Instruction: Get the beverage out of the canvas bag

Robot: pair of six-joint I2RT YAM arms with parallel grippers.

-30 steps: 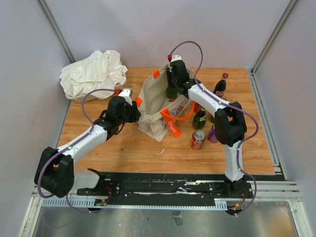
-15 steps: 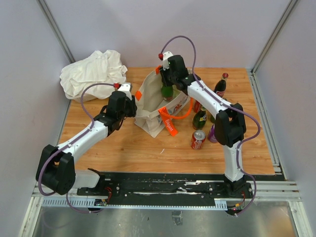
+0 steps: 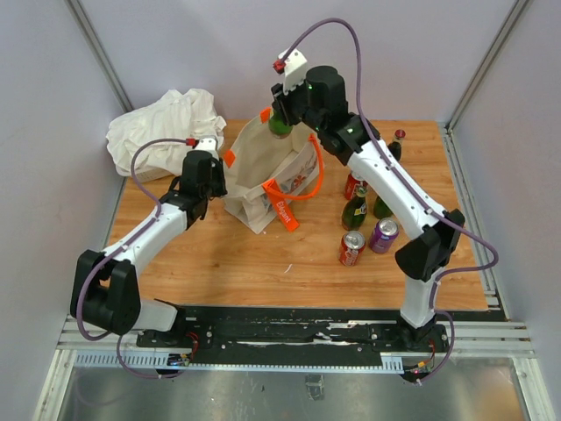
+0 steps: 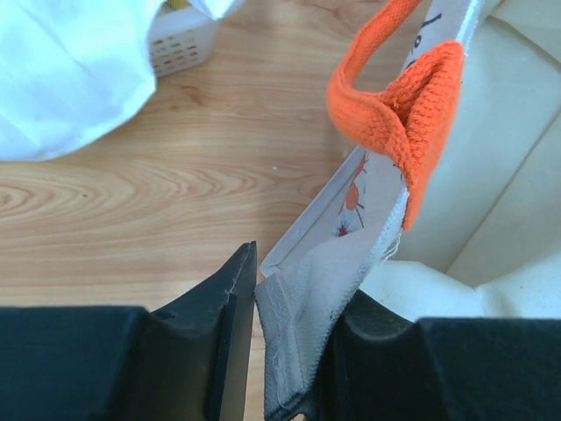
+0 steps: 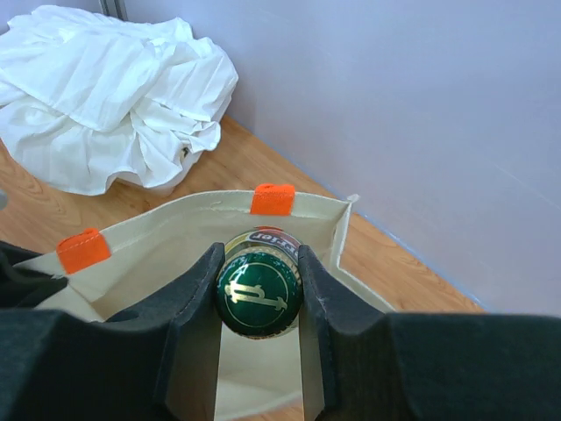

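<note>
Green bottle [image 3: 279, 124] sat gripped in right hand [image 5: 259, 267], left hand [image 4: 294, 294] pinching the canvas bag [image 3: 259, 175] — lifting clear seemed next.

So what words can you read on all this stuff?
The orange strap tag on the cream canvas bag: white letters, reading "Elegant".
The gold-on-green cap of the green glass bottle: an emblem only, no words.
The red band under that cap: letters cut off, unreadable.
The red can and purple can: print too small.
Nothing else reads clearly.
</note>
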